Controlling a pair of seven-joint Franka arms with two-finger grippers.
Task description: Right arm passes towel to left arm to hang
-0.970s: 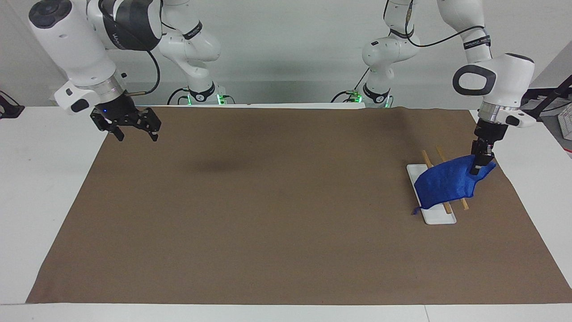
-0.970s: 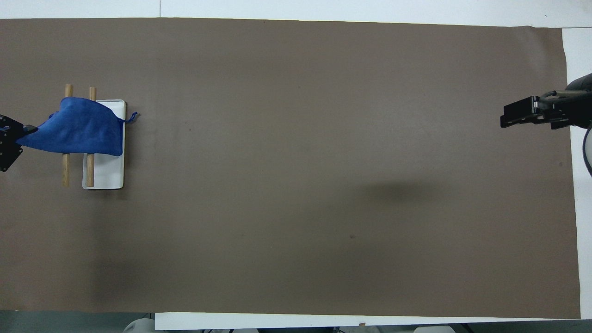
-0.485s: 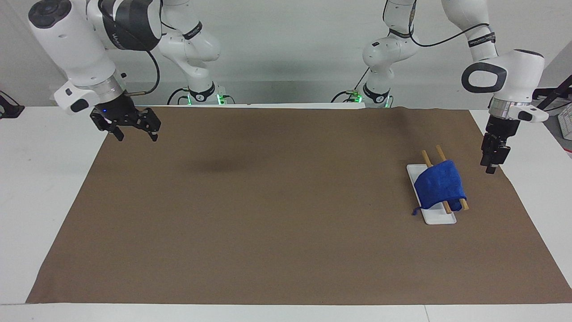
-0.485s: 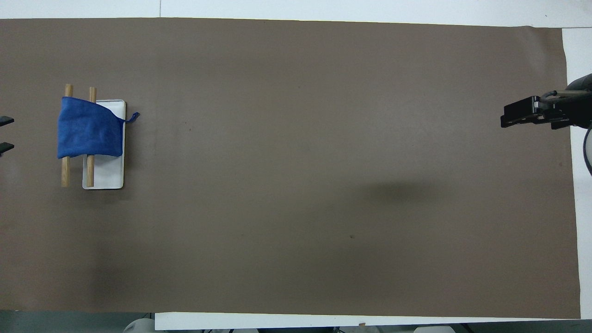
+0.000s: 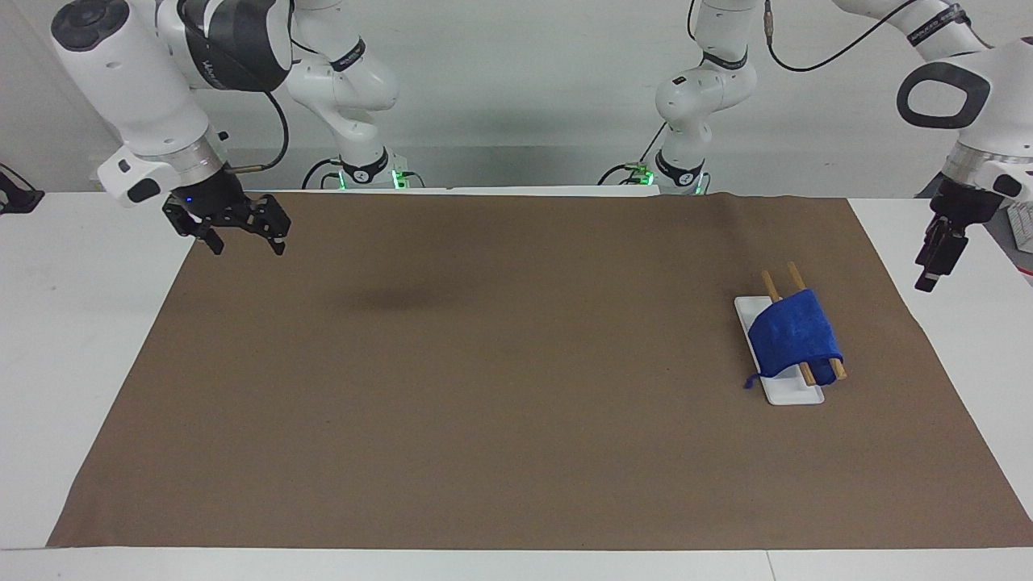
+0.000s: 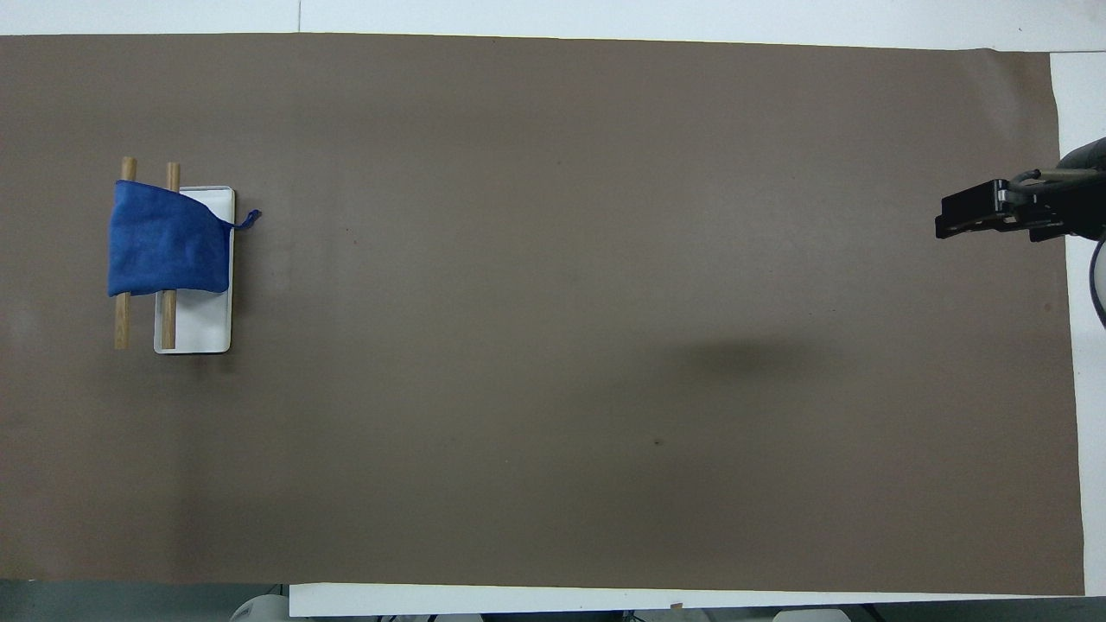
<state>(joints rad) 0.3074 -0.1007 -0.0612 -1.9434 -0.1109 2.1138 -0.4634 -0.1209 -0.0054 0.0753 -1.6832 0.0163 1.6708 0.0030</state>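
The blue towel (image 5: 795, 335) hangs draped over the two wooden rods (image 5: 795, 276) of a small rack with a white base (image 5: 791, 394), at the left arm's end of the table. It also shows in the overhead view (image 6: 164, 250), its loop tail (image 6: 249, 218) lying off the base. My left gripper (image 5: 928, 274) is open and empty, raised over the white table edge beside the rack, apart from the towel. It is out of the overhead view. My right gripper (image 5: 244, 242) is open and empty, waiting over the mat's corner at the right arm's end; it also shows in the overhead view (image 6: 948, 220).
A brown mat (image 5: 500, 387) covers most of the white table (image 5: 73, 323). The arms' bases stand along the table's edge nearest the robots.
The left gripper let go of the towel's corner, which dropped over the rods. The left gripper then rose and drew away toward its end of the table. The right arm has not moved.
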